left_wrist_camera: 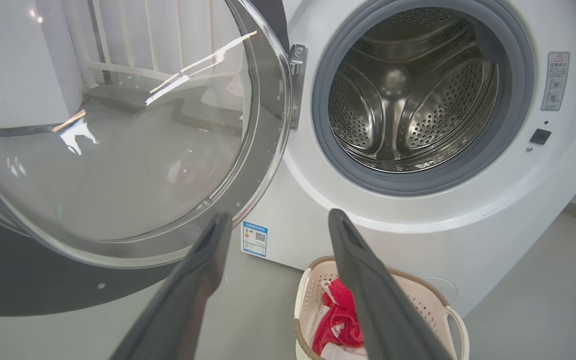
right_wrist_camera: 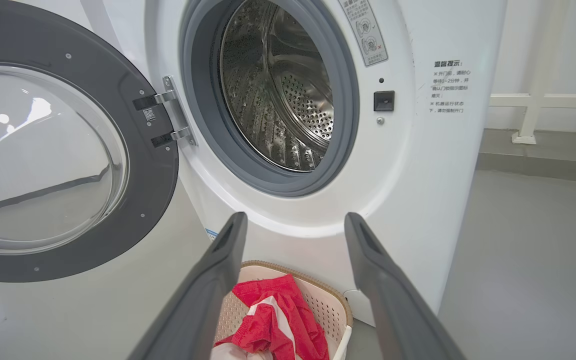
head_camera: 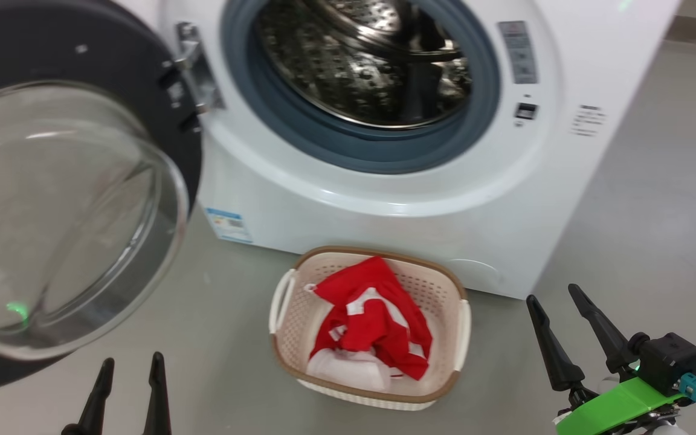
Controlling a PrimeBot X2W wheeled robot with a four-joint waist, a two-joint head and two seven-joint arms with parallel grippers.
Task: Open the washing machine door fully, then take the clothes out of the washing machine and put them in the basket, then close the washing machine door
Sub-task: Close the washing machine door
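Note:
The white washing machine (head_camera: 384, 199) stands ahead, its steel drum (left_wrist_camera: 408, 100) bare inside. Its door (head_camera: 64, 199), black-rimmed with a bulging glass bowl, hangs swung wide to the left on its hinge (right_wrist_camera: 168, 117). The red and white clothes (head_camera: 375, 320) lie in the cream basket (head_camera: 281, 299) on the floor before the machine. My left gripper (head_camera: 130, 362) is open at the lower left, below the door glass. My right gripper (head_camera: 556, 296) is open at the lower right, right of the basket. Both hold nothing.
Grey floor (head_camera: 656, 211) stretches to the right of the machine. A white rail (right_wrist_camera: 543, 102) runs along the wall behind. The open door (left_wrist_camera: 118, 125) takes up the space on the left.

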